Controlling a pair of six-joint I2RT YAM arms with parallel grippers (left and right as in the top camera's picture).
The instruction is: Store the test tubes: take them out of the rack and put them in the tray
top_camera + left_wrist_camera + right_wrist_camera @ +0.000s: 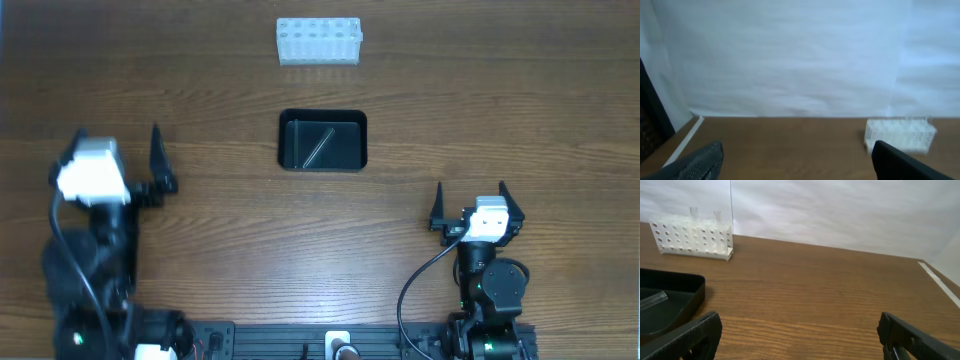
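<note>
Left end effector [158, 165] [797, 150]: fingers spread wide, nothing btwn them, over bare bench [200, 250] at the left side, well apart from tray & rack

Right end effector [470, 197] [800, 322]: also spread wide & empty, over the bench at the right, close to its arm's base & apart from the tray

Tray [284, 140] [687, 287]: black, shallow, rectangular, mid-bench, farther out than both end effectors & roughly btwn them. Two clear test tubes lie flat in it, one on a slant to the tray's sides

Rack [320, 42] [900, 135] [692, 237]: white, w/ rows of holes, stands upright beyond the tray near the bench's far edge, apart from the tray. Right wrist view shows two tubes [693, 212] upright in the rack, tops poking above it; can't tell if more sit in it

White backdrop [790, 60] rises behind the bench's far edge
</note>
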